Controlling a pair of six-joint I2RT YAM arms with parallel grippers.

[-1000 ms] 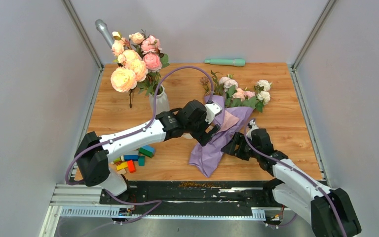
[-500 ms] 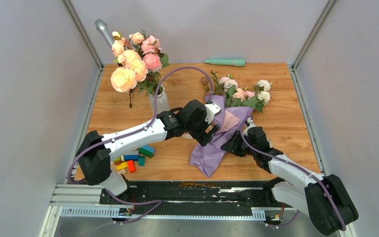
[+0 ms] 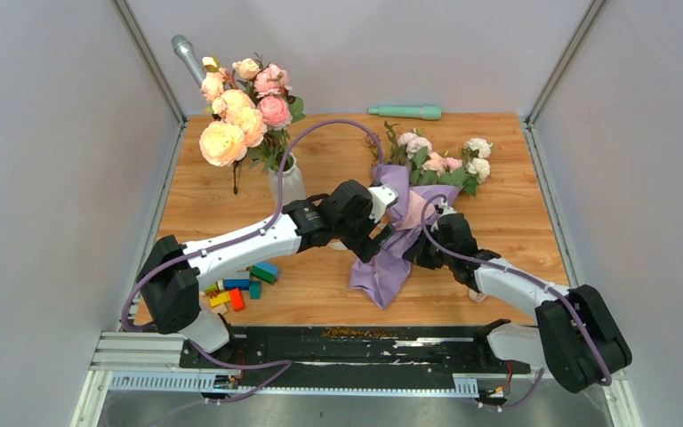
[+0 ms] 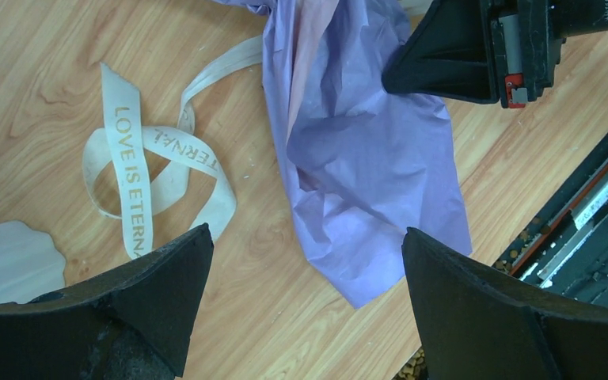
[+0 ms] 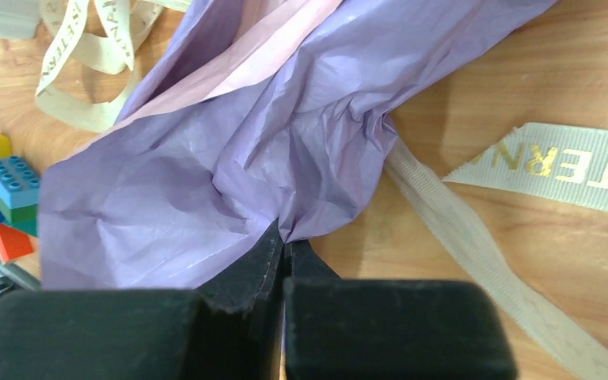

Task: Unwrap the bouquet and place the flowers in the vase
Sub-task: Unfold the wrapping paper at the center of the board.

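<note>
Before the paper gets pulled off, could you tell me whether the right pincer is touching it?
Touching. In the right wrist view, the right pincer is shut on a crumpled fold of the paper at its edge.

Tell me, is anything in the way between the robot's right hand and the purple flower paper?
Nothing visible is. The right gripper has its jaws shut directly on a fold of the lilac paper of the bouquet. The loose beige ribbon lies beside that fold, not between them.
</note>
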